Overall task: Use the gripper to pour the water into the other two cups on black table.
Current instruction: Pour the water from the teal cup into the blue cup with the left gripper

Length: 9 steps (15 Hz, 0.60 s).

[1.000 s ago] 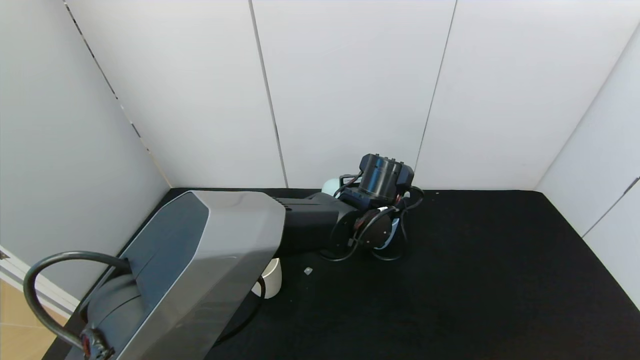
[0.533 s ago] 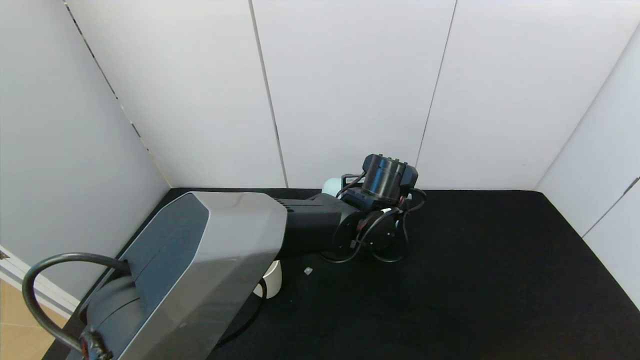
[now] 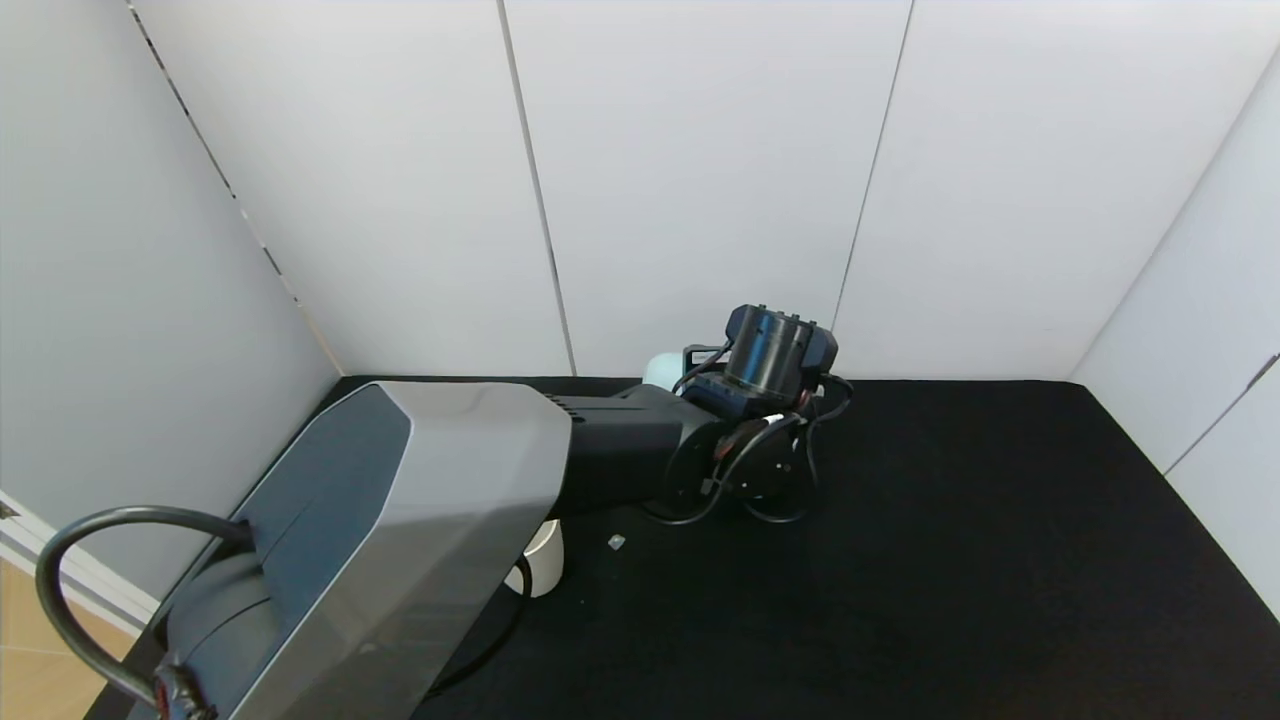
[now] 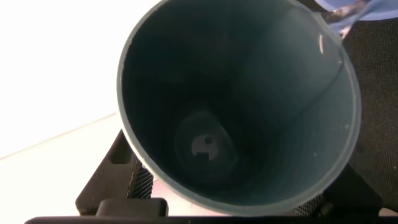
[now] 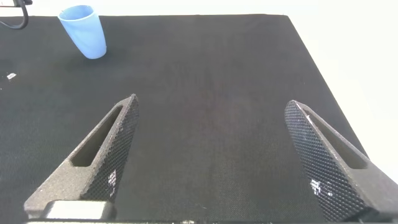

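My left gripper [image 3: 768,402] reaches over the far middle of the black table [image 3: 950,520], its fingers hidden behind the wrist. In the left wrist view it [image 4: 217,202] is shut on the teal-green cup [image 4: 186,56], which is tipped with its dark inside filling the view. A faint glint of water [image 4: 321,43] shows near the lip, beside the rim of the periwinkle cup [image 4: 348,6]. That blue cup stands upright in the right wrist view [image 5: 84,31]. The cream cup [image 3: 545,560] stands half hidden under my left forearm. My right gripper [image 5: 211,162] is open and empty above the table.
A small white scrap [image 3: 615,541] lies on the table near the cream cup. White walls close the table at the back and both sides. A pale rounded edge [image 3: 660,370] shows behind my left wrist; I cannot tell what it is.
My left wrist has risen and turned slightly. The pale blue bit seen under the wrist a second ago is now covered by it.
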Tool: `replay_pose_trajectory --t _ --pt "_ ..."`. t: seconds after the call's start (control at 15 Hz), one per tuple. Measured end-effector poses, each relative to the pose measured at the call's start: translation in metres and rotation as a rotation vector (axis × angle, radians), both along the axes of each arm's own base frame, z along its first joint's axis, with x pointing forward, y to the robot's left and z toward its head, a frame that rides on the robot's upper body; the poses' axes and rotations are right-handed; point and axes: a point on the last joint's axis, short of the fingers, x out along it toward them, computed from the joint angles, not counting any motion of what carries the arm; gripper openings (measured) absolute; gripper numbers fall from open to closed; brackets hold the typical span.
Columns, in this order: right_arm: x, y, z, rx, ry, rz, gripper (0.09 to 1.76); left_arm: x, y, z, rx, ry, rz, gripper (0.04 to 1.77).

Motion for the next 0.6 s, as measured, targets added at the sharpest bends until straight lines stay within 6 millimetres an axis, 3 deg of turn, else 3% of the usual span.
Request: replay_pose_trajectory --t 0.6 --pt "0.0000 0.0000 0.0000 0.000 0.000 -0.001 1.71 0.0028 -0.0009 0.0027 -0.141 -0.067 0.010 1.17"
